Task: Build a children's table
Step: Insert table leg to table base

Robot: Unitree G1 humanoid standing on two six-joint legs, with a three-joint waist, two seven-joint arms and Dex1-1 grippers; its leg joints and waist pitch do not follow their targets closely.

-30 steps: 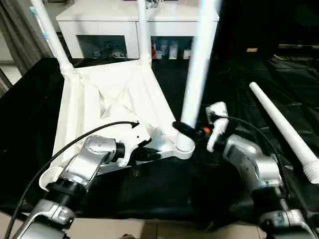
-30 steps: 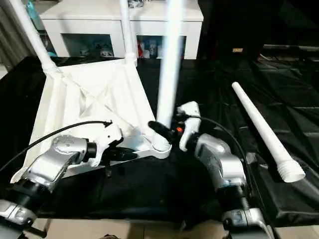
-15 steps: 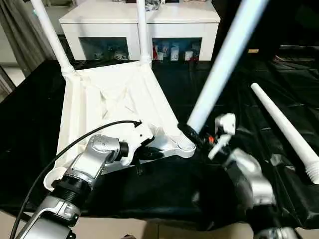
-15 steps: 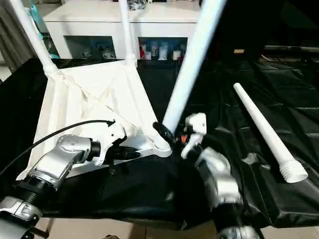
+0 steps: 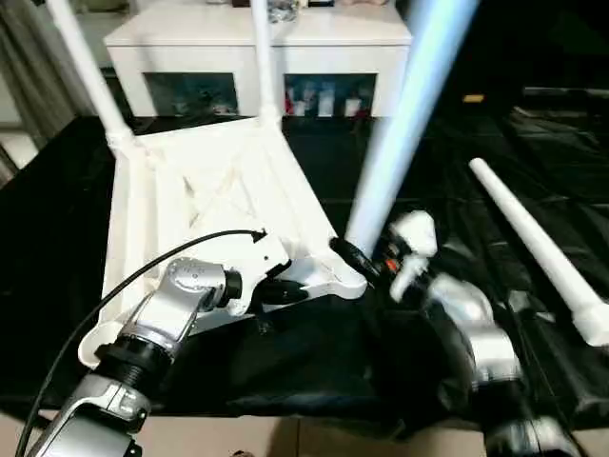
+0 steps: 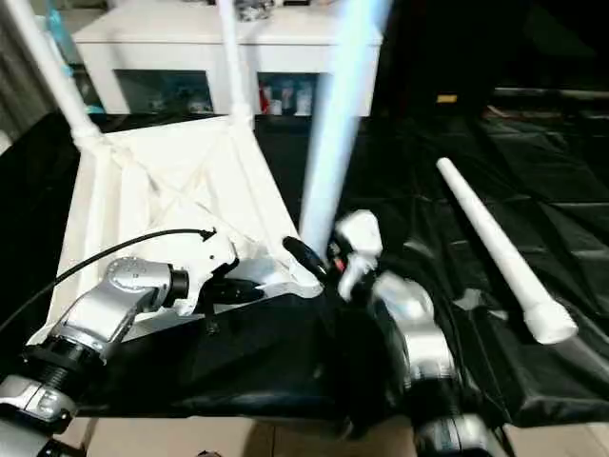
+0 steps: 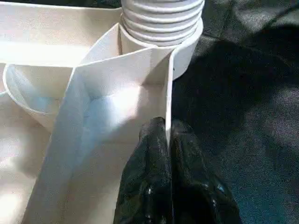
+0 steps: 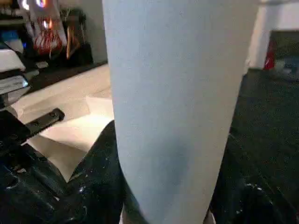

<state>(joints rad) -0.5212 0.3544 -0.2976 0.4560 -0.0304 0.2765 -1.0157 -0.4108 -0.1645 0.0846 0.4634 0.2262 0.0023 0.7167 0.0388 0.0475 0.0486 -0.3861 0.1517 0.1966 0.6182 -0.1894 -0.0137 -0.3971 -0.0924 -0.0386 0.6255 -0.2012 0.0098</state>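
1 tabletop [image 5: 219, 190] upside down on black cloth [image 5: 304, 362], l gripper [image 7: 167, 135] pinched on its rib. 4 legs: 2 socketed beyond fingers, 1 leg [image 5: 404, 124] clamped in r gripper [image 5: 354, 257] at near corner, 1 loose leg [image 5: 538, 248] well to r.

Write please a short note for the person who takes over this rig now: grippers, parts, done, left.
Left gripper: shut on a thin rib of the upturned white plastic ribbed tabletop, steadying it.
Right gripper: shut on the third white tapered tube leg, which leans in the near corner socket.
Done: two far legs stand in sockets.
Left: seat this leg; fit the fourth leg, lying on the black cloth.
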